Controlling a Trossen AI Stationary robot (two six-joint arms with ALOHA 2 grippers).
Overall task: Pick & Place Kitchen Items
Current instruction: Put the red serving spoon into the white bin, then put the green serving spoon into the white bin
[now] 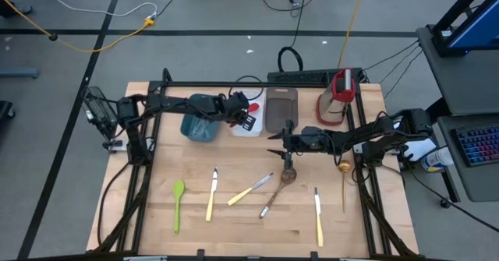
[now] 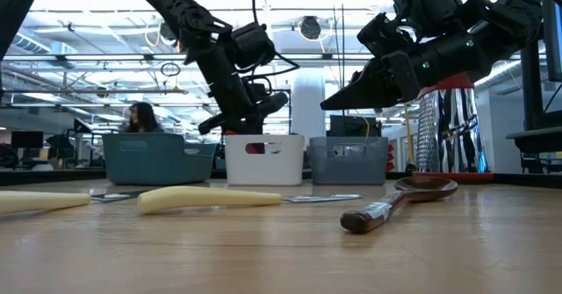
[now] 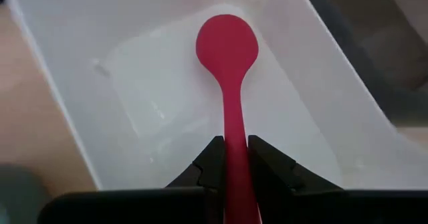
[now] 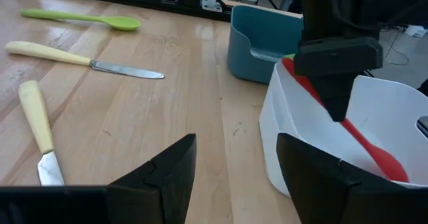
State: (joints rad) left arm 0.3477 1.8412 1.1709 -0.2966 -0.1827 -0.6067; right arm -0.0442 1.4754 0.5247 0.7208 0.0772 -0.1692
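The left pincer (image 3: pixel 232 162) hangs over the white tray (image 3: pixel 321 110) at the back of the table (image 1: pixel 234 222), clenched on the handle of a red spoon (image 3: pixel 227 47). The spoon's bowl lies low inside the tray, near its floor, and the handle slants up between the fingers. From the right wrist view the same spoon (image 4: pixel 374 150) runs down into the white tray (image 4: pixel 294 144) under the dark left pincer (image 4: pixel 336 93), with the teal tray (image 4: pixel 257 47) just beside it.

The right pincer (image 4: pixel 234 164) is released, its jaws standing wide, and hovers above the table just in front of the grey-brown tray (image 1: pixel 280 109), behind and to the left of the bowl end of the wooden spoon (image 1: pixel 287 175).

Farther forward on the table lie a green spoon (image 1: pixel 178 202), three pale-handled knives (image 1: pixel 210 195) (image 1: pixel 249 189) (image 1: pixel 318 214), and at the right edge a gold spoon (image 1: pixel 344 179). All of these lie apart from one another.
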